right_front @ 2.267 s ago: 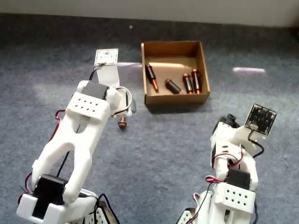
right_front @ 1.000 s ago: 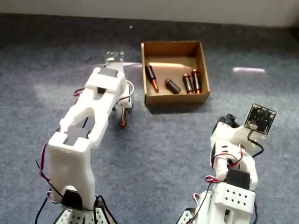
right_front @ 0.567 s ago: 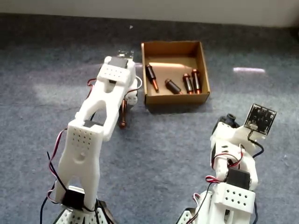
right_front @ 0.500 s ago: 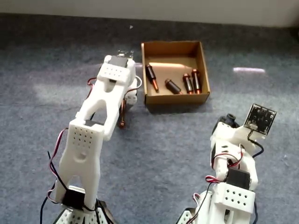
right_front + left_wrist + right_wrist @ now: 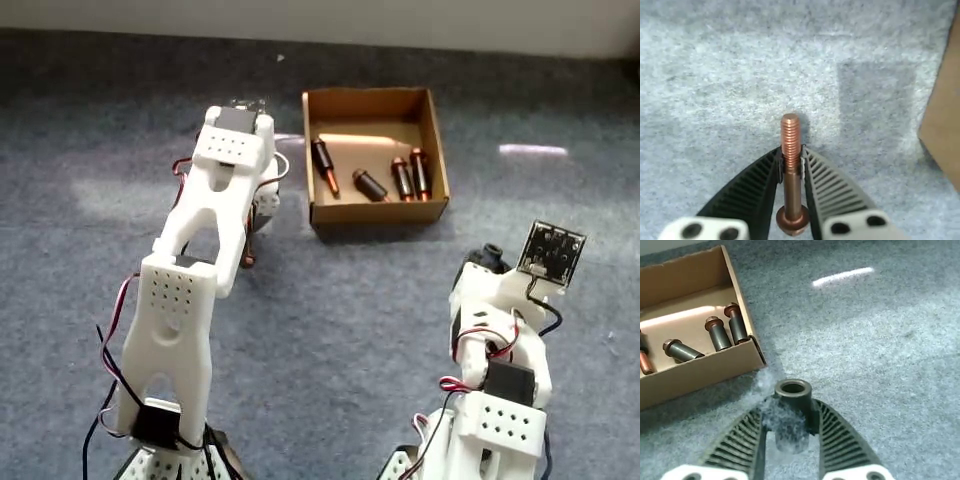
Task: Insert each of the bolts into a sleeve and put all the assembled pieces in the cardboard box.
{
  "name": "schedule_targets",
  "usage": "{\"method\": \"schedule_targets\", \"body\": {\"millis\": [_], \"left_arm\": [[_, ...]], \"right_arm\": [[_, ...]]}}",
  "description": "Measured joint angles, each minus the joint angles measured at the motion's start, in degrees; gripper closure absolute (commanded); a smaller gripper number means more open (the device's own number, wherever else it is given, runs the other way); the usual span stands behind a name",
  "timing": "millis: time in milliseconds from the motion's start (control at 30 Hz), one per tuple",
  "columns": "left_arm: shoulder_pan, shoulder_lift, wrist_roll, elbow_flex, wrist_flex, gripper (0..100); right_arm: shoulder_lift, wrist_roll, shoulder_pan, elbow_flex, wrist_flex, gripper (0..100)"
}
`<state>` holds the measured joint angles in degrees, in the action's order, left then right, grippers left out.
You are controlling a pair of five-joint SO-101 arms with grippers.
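My left gripper [image 5: 790,154] is shut on a copper bolt [image 5: 790,145], gripped around its shank with the threaded tip pointing away over the grey carpet. In the high view the left arm [image 5: 215,200] stretches forward just left of the cardboard box [image 5: 380,214], and the bolt is mostly hidden beneath it. My right gripper [image 5: 790,412] is shut on a dark sleeve [image 5: 791,390], open end facing out, a short way in front of the box [image 5: 705,371]. Several assembled pieces [image 5: 402,178] lie inside the box.
The box's brown corner [image 5: 945,125] shows close beside the left gripper. The right arm [image 5: 500,330] stands at the near right, its camera board [image 5: 553,250] raised. Grey carpet [image 5: 350,330] covers the table between the two arms.
The left arm has stretched forward and then shifted slightly left, away from the box, and its gripper has come down and closed on the bolt. The right arm has kept still.
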<state>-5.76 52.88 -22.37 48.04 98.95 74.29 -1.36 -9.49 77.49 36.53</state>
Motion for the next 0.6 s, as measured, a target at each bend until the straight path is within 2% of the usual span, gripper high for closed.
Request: {"method": "schedule_targets", "body": {"millis": [200,400,600], "left_arm": [[-0.79,0.0,-15.21,0.0,0.0,100],[0.88,0.0,-40.09,0.0,0.18,100],[0.88,0.0,-60.57,5.27,0.18,100]], "right_arm": [[0.0,0.35,0.44,0.0,0.0,98.8],[0.0,0.35,0.62,0.0,-0.18,98.8],[0.0,0.35,0.7,0.0,-0.97,98.8]]}}
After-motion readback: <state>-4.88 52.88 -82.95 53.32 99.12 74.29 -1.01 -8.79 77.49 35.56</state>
